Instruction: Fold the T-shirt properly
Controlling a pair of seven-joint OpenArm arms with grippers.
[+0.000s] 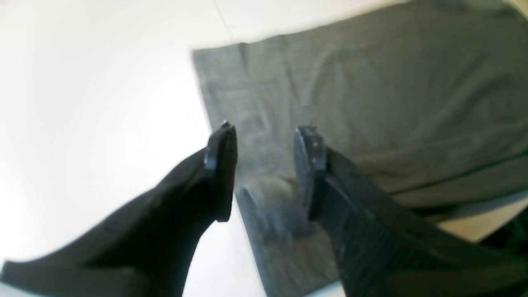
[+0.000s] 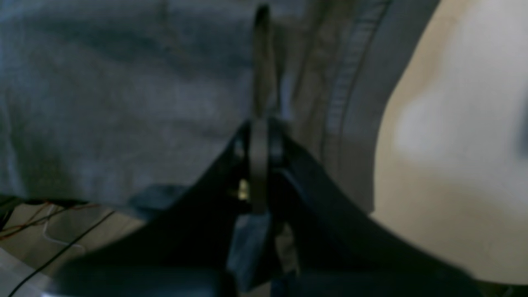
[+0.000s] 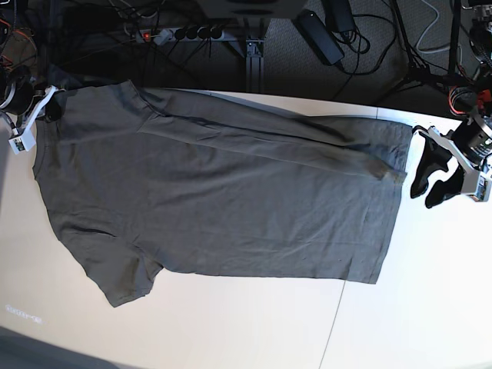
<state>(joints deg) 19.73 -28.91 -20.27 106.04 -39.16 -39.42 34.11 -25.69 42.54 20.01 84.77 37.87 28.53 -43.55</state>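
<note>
Two black fingers of the left gripper fill the lower half of the left wrist view, standing apart with a clear gap between them and nothing held there. Behind them, the T-shirt spreads over the centre and right of the frame as flat olive-grey cloth with soft wrinkles. Its straight edge runs down from the upper centre to the bottom centre, passing between the fingertips. White table covers the left side of the frame. This view is somewhat blurred.

Closest in the right wrist view is the right gripper, dark and out of focus at the bottom centre. Its jaws are pressed together on a thin upright fold of the T-shirt, which rises from between them to the top of the frame. Grey cloth fills the left and upper centre, and a stitched hem runs down just right of the pinched fold. Pale table surface takes the right side, and thin cables show at the lower left.

From the base view, the T-shirt lies spread across the white table, collar end at the left, bottom hem at the right, one sleeve pointing to the lower left. At the upper left edge the right gripper meets the shirt's corner. At the right, the left gripper hangs open just beside the hem, apart from it. Cables and a power strip lie on the dark floor along the top.
</note>
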